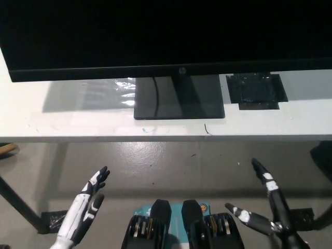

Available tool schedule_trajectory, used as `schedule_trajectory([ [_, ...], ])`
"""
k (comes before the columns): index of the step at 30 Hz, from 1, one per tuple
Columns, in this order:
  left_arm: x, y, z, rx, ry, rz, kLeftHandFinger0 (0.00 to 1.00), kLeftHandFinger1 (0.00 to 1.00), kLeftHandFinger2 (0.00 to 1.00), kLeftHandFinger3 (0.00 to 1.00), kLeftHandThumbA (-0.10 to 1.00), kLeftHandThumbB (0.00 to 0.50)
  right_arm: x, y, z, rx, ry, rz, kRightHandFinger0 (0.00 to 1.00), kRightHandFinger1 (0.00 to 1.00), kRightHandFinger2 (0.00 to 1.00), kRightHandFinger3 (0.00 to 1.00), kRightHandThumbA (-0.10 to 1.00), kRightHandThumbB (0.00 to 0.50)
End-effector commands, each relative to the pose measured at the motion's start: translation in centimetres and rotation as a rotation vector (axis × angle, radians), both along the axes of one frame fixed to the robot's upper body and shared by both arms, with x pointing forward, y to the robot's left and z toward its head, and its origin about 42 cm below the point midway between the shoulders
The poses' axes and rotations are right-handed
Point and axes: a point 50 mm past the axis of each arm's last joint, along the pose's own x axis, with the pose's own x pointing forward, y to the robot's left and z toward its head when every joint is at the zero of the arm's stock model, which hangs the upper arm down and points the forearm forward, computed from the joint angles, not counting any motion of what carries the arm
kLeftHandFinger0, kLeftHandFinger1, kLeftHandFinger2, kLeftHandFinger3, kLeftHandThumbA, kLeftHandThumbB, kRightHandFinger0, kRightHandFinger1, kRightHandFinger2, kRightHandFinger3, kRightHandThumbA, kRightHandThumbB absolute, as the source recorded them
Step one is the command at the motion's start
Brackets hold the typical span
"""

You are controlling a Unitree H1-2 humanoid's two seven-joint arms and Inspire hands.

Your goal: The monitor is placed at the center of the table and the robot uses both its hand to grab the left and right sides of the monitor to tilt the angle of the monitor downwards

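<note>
A black monitor (166,36) fills the top of the head view, its screen dark, standing on a glossy black base (179,104) at the middle of the white table (78,119). My white left hand (85,207) hangs low at the lower left, below the table's front edge, fingers apart and holding nothing. At the lower right my black right hand (264,205) is also below the table edge, fingers spread, empty. Both hands are well short of the monitor's sides and touch nothing.
A black square patch (257,91) lies on the table right of the base. A shiny film patch (116,91) lies left of the base. A grey floor (171,166) shows under the table, with dark table legs at lower left and right.
</note>
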Motion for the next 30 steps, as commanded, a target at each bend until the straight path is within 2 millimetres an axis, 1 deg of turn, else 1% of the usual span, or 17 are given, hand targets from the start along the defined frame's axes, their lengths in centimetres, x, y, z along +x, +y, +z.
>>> schedule_trajectory([
  [1, -1.9, 0.2, 4.0, 0.031, -0.162, -0.113, 1.0, 1.0, 1.0, 1.0, 1.0, 0.252, -2.2, -0.7, 3.2, -0.02, -0.196, -0.001, 1.0, 1.0, 1.0, 1.0, 1.0, 0.423],
  [4, -4.3, -0.2, 6.9, 0.091, -0.246, -0.196, 1.0, 1.0, 1.0, 1.0, 1.0, 0.268, -3.6, -0.8, 5.8, -0.051, -0.308, 0.002, 1.0, 1.0, 1.0, 1.0, 1.0, 0.446],
  [6, -5.9, -0.6, 9.2, 0.096, -0.285, -0.236, 1.0, 1.0, 1.0, 1.0, 1.0, 0.316, -4.6, -0.7, 7.7, -0.08, -0.399, -0.001, 1.0, 1.0, 1.0, 1.0, 1.0, 0.445],
  [8, -6.4, -0.6, 10.0, 0.072, -0.298, -0.259, 1.0, 1.0, 1.0, 1.0, 1.0, 0.31, -5.0, -0.7, 8.6, -0.082, -0.43, 0.01, 1.0, 1.0, 1.0, 1.0, 1.0, 0.44],
  [10, -6.9, -0.2, 11.6, 0.078, -0.32, -0.27, 1.0, 1.0, 1.0, 1.0, 1.0, 0.373, -5.7, -0.8, 10.2, -0.091, -0.494, 0.01, 1.0, 1.0, 1.0, 1.0, 1.0, 0.42],
  [12, -6.9, -0.2, 11.7, 0.078, -0.317, -0.271, 1.0, 1.0, 1.0, 1.0, 1.0, 0.378, -5.7, -0.8, 10.3, -0.092, -0.497, 0.009, 1.0, 1.0, 1.0, 1.0, 1.0, 0.42],
  [14, -6.4, 0.8, 13.7, 0.094, -0.473, -0.199, 1.0, 1.0, 1.0, 1.0, 1.0, 0.322, -5.4, -1.7, 12.0, -0.088, -0.563, -0.017, 1.0, 1.0, 1.0, 1.0, 1.0, 0.453],
  [17, -6.4, 0.8, 13.7, 0.094, -0.473, -0.198, 1.0, 1.0, 1.0, 1.0, 1.0, 0.322, -5.4, -1.7, 12.0, -0.089, -0.566, -0.018, 1.0, 1.0, 1.0, 1.0, 1.0, 0.454],
  [18, -4.9, 3.0, 15.7, 0.073, -0.532, -0.036, 1.0, 1.0, 1.0, 1.0, 1.0, 0.394, -3.4, -4.1, 13.1, -0.119, -0.606, -0.09, 1.0, 1.0, 1.0, 1.0, 1.0, 0.437],
  [19, -4.7, 3.8, 16.0, 0.099, -0.56, 0.01, 1.0, 1.0, 1.0, 1.0, 1.0, 0.356, -3.0, -4.7, 13.3, -0.125, -0.614, -0.105, 1.0, 1.0, 1.0, 1.0, 1.0, 0.415],
  [20, -4.1, 5.2, 16.4, 0.126, -0.597, 0.077, 1.0, 1.0, 1.0, 1.0, 1.0, 0.354, -2.1, -5.7, 13.6, -0.128, -0.62, -0.133, 1.0, 1.0, 1.0, 1.0, 1.0, 0.435],
  [21, -4.1, 5.3, 16.5, 0.123, -0.598, 0.082, 1.0, 1.0, 1.0, 1.0, 1.0, 0.354, -2.0, -5.8, 13.7, -0.129, -0.62, -0.136, 1.0, 1.0, 1.0, 1.0, 1.0, 0.436],
  [22, -3.7, 6.2, 16.7, 0.137, -0.609, 0.121, 1.0, 1.0, 1.0, 1.0, 1.0, 0.373, -1.3, -6.5, 14.0, -0.132, -0.623, -0.155, 1.0, 1.0, 1.0, 1.0, 1.0, 0.475],
  [25, -3.2, 7.7, 17.2, 0.155, -0.628, 0.184, 1.0, 1.0, 1.0, 1.0, 1.0, 0.38, -0.3, -7.6, 14.5, -0.135, -0.629, -0.185, 1.0, 1.0, 1.0, 1.0, 1.0, 0.485],
  [26, -2.3, 9.4, 17.8, 0.152, -0.635, 0.224, 1.0, 1.0, 1.0, 1.0, 1.0, 0.387, 1.0, -9.0, 15.1, -0.123, -0.629, -0.217, 1.0, 1.0, 1.0, 1.0, 1.0, 0.495],
  [29, -2.2, 9.6, 17.9, 0.151, -0.638, 0.231, 1.0, 1.0, 1.0, 1.0, 1.0, 0.388, 1.2, -9.2, 15.1, -0.12, -0.627, -0.223, 1.0, 1.0, 1.0, 1.0, 1.0, 0.497],
  [30, -1.6, 10.7, 18.0, 0.147, -0.637, 0.25, 1.0, 1.0, 1.0, 1.0, 1.0, 0.412, 2.2, -10.0, 15.4, -0.109, -0.619, -0.233, 1.0, 1.0, 1.0, 1.0, 1.0, 0.463],
])
